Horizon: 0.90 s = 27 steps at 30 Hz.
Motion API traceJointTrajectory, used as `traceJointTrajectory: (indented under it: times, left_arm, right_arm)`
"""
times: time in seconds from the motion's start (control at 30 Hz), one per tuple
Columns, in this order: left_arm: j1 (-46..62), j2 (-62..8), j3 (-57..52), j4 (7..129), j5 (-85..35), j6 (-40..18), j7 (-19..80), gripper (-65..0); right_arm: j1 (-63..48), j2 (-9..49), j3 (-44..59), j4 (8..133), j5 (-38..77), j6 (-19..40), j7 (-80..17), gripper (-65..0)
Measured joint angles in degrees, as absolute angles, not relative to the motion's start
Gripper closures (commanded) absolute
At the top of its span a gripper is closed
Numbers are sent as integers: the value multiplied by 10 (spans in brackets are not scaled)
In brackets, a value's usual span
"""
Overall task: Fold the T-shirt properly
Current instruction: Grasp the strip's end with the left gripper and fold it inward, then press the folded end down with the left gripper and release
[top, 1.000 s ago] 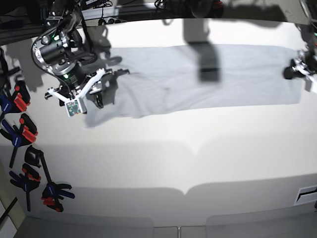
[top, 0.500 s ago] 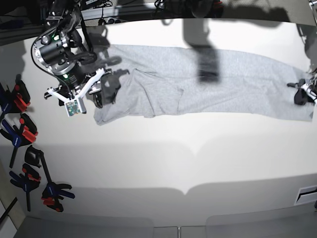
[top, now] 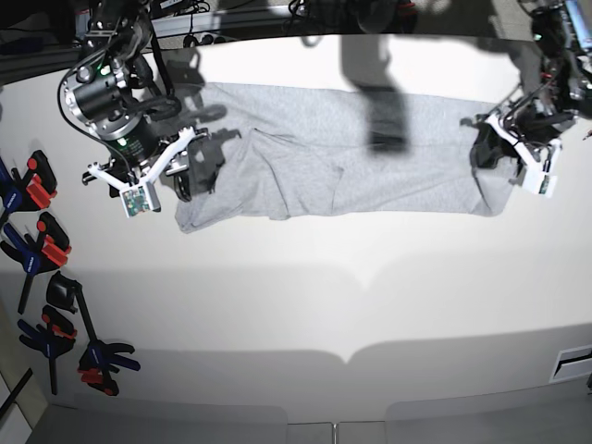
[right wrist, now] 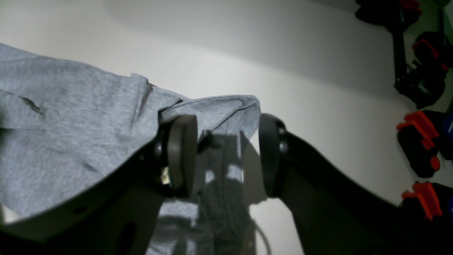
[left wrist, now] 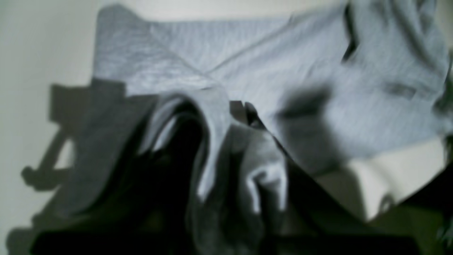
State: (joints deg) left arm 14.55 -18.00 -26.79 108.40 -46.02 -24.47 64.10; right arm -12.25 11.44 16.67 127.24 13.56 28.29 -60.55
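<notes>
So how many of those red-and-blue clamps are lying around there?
4, all along the table's edge by the right arm: one farthest back, then, and one nearest the front. More may hide beyond the frame.

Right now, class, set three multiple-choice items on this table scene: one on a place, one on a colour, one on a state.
1. Where do the clamps lie in the base view?
A. along the left edge of the table
B. on the T-shirt
C. at the right edge

2. What colour is the T-shirt?
A. navy blue
B. light heather grey
C. red

3. How do the two hands stand?
A. both open
B. left hand shut on cloth, right hand open
C. left hand open, right hand shut

Answers:
1. A, they sit on the bare table at the left, apart from the cloth.
2. B, both wrist views show grey marl fabric.
3. B, the left hand has the shirt's end bunched in it, while the right hand shows a clear gap between its pads.
</notes>
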Motion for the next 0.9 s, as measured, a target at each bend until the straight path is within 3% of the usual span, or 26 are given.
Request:
traceJointTrajectory:
  times: [0.1,0.27,0.47,0.73,0.77,0.83,0.9]
  left_arm:
    - [145,-149,-260,1084,-433,-244,630,0]
    - [146,-108,-157,1084,-311,-238,598,0]
    - [133,-109,-36,1084,-179,-121,520,0]
    - [119,-110,39,1084,-145,-110,523,0]
    - [119,-110,48,1084,-145,-110,523,-37]
    - [119,-112,68,1084,-143,-109,523,-201]
    - [119,-111,89,1084,-143,-110,522,-306]
  right_arm:
    - [-123,114,167,1272,136,283,-606,-267]
    - [-123,114,167,1272,136,283,-606,-267]
    - [-123,114,167,1272,136,283,-612,-267]
    - [-122,114,167,1272,136,283,-612,-267]
    - [-123,114,167,1272,136,283,-612,-267]
    - [-122,114,167,1272,136,283,-612,-267]
    - [-123,114,167,1272,136,283,-612,-267]
